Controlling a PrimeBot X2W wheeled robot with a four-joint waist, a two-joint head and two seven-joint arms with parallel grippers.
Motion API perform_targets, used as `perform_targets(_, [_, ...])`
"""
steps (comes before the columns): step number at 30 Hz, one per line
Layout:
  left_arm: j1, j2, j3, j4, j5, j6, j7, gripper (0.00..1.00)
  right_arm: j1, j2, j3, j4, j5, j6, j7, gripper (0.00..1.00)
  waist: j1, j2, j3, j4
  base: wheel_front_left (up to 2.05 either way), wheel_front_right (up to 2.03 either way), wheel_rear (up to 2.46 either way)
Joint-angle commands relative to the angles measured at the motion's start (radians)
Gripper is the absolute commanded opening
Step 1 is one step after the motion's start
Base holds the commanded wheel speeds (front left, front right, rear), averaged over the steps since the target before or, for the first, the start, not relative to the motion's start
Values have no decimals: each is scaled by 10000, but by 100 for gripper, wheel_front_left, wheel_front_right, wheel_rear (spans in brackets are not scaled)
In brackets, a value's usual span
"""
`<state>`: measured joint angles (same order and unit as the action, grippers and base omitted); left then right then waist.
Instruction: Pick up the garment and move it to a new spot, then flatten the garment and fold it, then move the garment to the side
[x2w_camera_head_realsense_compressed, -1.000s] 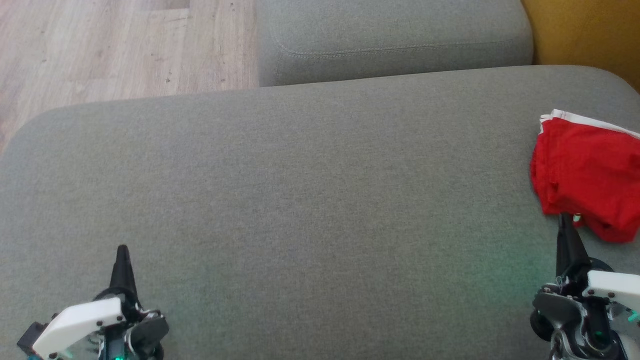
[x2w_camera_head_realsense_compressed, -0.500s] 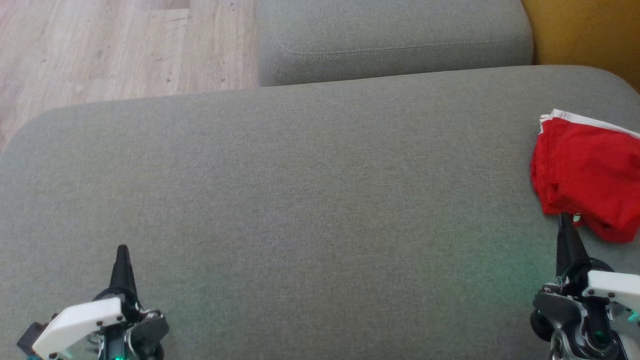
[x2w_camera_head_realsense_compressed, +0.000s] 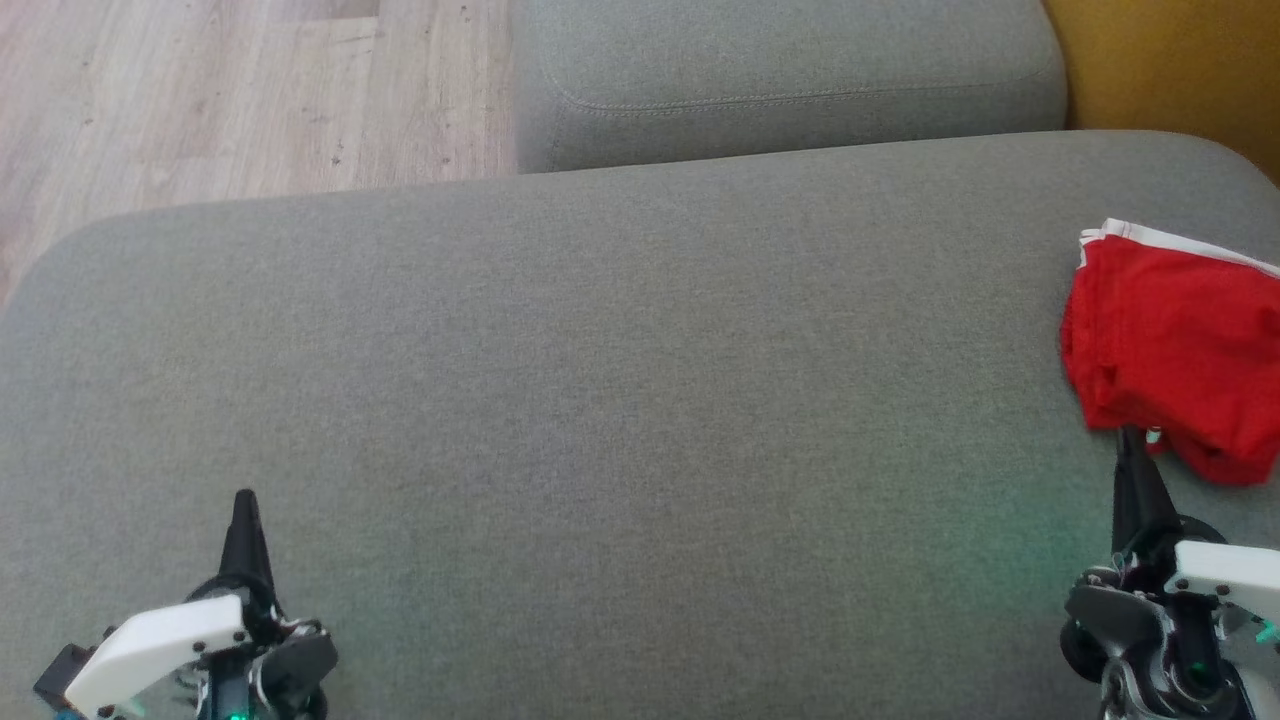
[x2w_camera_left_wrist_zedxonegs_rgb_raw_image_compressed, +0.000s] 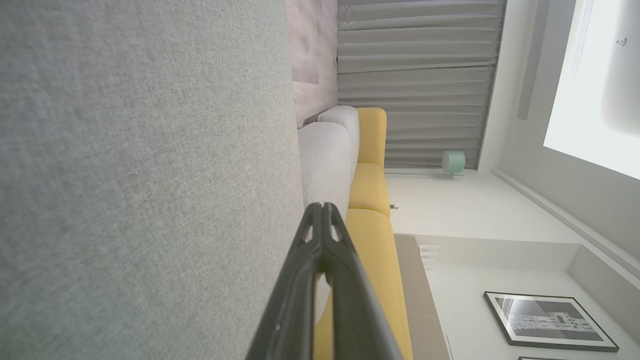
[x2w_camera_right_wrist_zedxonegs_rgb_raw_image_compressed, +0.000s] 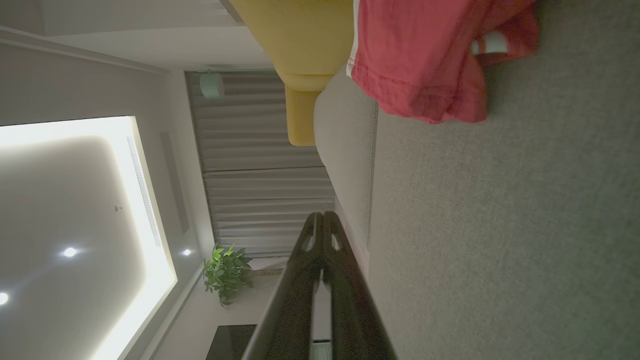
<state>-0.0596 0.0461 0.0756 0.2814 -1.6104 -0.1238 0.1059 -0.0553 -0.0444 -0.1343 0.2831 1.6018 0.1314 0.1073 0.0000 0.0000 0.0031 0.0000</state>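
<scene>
Can't see the whole garment (x2w_camera_head_realsense_compressed: 1175, 345): cropped at 3 o'clock in the head view, at 1 o'clock in the right wrist view. Can't tell whether the right end effector (x2w_camera_head_realsense_compressed: 1127, 437) touches its hem.

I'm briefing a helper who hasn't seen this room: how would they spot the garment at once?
Find the grey cushion before the robot and follow it to its right edge, beyond the right gripper. The garment lies folded there, bright red with a white band against grey fabric.
</scene>
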Motion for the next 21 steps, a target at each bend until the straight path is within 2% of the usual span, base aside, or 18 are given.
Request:
perform_targets(1, [-485,41,393,-364,28,-69,82,0,-526,-58,208,-384,71,-7,57,0,0,0,0,0,0,0,0])
perform_targets(21, [-485,41,389,-364,25,-69,79,0,-526,-58,208,-384,71,-7,57,0,0,0,0,0,0,0,0])
